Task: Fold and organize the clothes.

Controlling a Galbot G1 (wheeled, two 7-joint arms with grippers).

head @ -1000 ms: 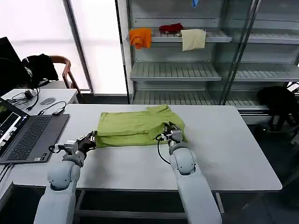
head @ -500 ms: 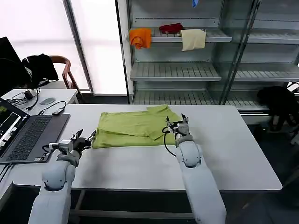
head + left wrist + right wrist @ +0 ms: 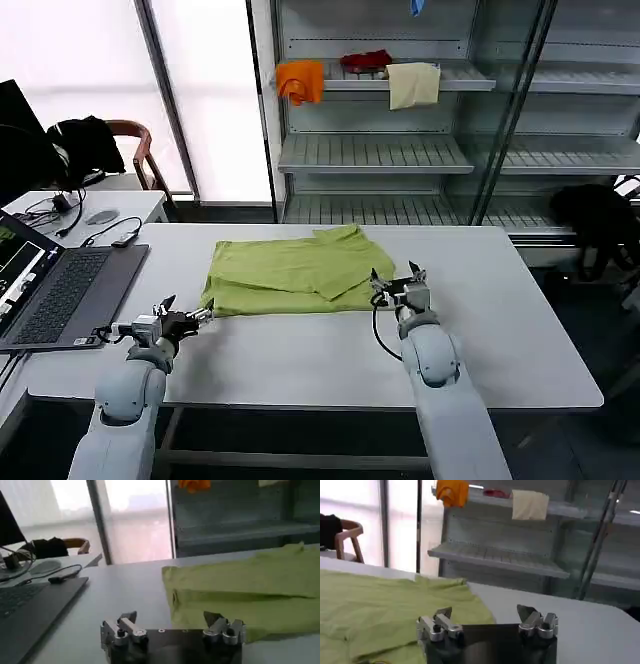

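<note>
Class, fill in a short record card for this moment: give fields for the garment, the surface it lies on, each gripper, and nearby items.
garment: lime-green T-shirt, folded flat, one flap lying over the top
surface: white table
left gripper: open, just off the shirt's near left corner, holding nothing
right gripper: open, at the shirt's right edge, holding nothing
nearby: laptop at the table's left end
background: orange cloth and cream cloth on a shelf
</note>
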